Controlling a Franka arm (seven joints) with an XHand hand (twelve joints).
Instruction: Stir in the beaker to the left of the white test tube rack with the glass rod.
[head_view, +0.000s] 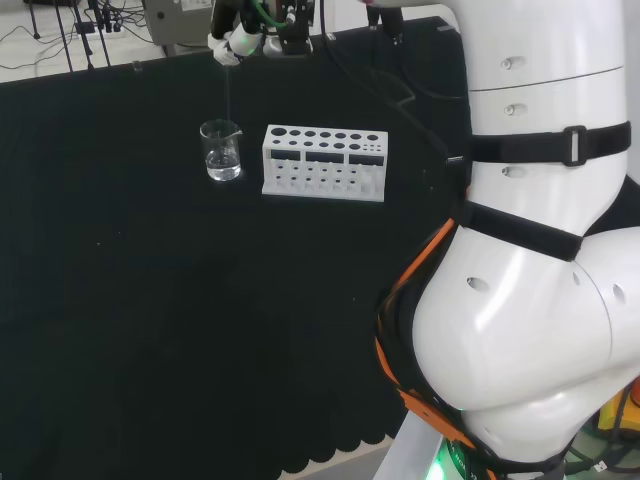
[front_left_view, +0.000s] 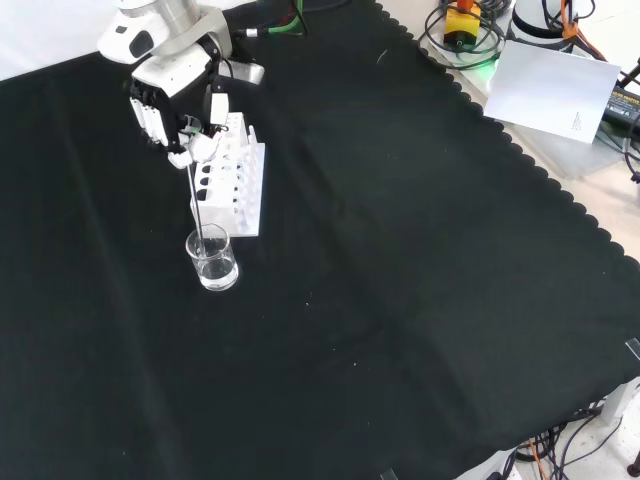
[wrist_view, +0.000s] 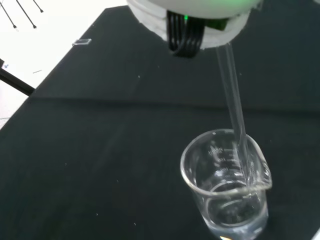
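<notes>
1. Head view first: we've got the beaker (head_view: 221, 150) sitting on the black-cloth counter (head_view: 150, 300), just to the left of the white test tube rack (head_view: 324, 162). The hand (head_view: 240, 40) hangs above it at the far edge of the counter, and the glass rod (head_view: 228, 95) drops from it as a faint line toward the beaker's mouth. There looks to be a little clear liquid in the bottom.

2. Front view: here the hand (front_left_view: 175, 95) comes in from the top, fingers (front_left_view: 198, 148) curled and pinching the top of the glass rod (front_left_view: 197, 200). The rod runs down in front of the rack (front_left_view: 232, 180) and into the beaker (front_left_view: 213, 258), which stands just in front of the rack's near end.

3. Wrist view: the glass rod (wrist_view: 234, 107) goes down past the rim and rests close against the inner wall of the beaker (wrist_view: 225, 185), near the spout side. We can't tell whether the tip reaches the liquid.

4. What worries us: the rod sits off-centre, so a wide stirring circle could push on the wall and tip or slide the light beaker, maybe into the rack. The rod is also held only at its very top, so it could swing or slip in the pinch.
</notes>
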